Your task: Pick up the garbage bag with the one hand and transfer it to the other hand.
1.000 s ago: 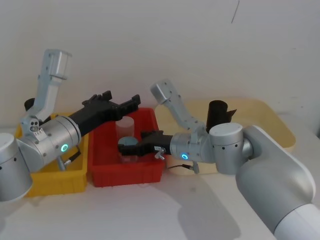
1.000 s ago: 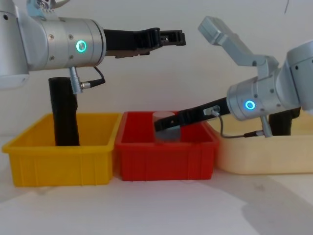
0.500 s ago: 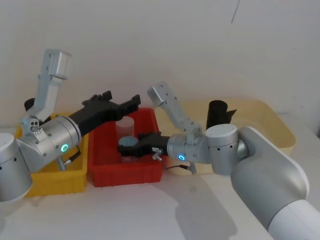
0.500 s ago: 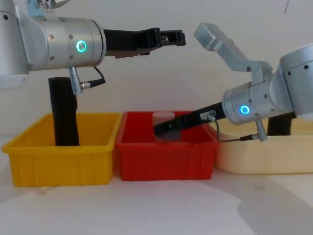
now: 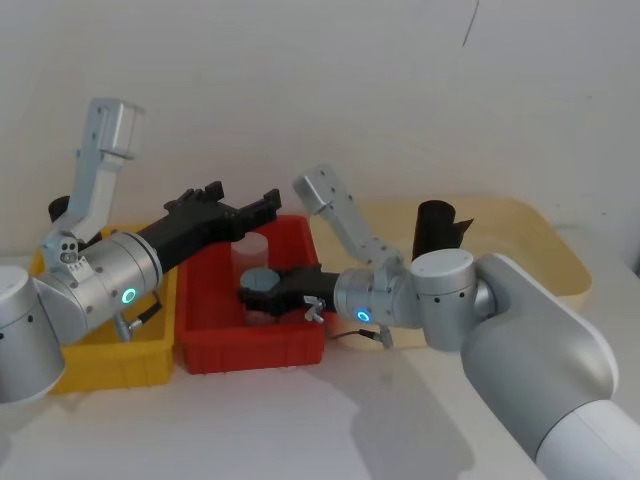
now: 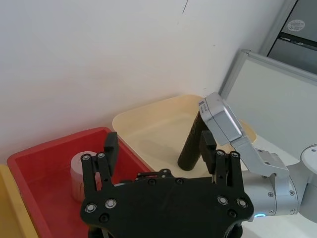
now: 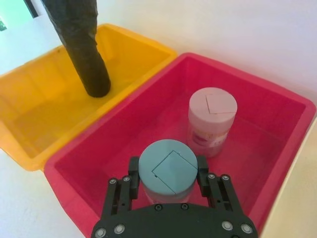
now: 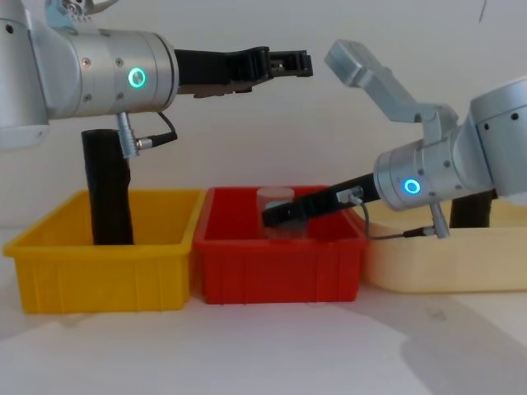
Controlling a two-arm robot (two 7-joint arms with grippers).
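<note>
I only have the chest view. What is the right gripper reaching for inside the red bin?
Observer: The right gripper is at a blue-lidded jar beside the pale jar, not at a garbage bag.
Operator: Anything behind that arm?
Observer: A black roll stands upright in the cream tray, a lookalike of the garbage bag in the yellow bin.
Operator: And the left gripper?
Observer: The left gripper has its jaws open and empty, raised above the red bin.
</note>
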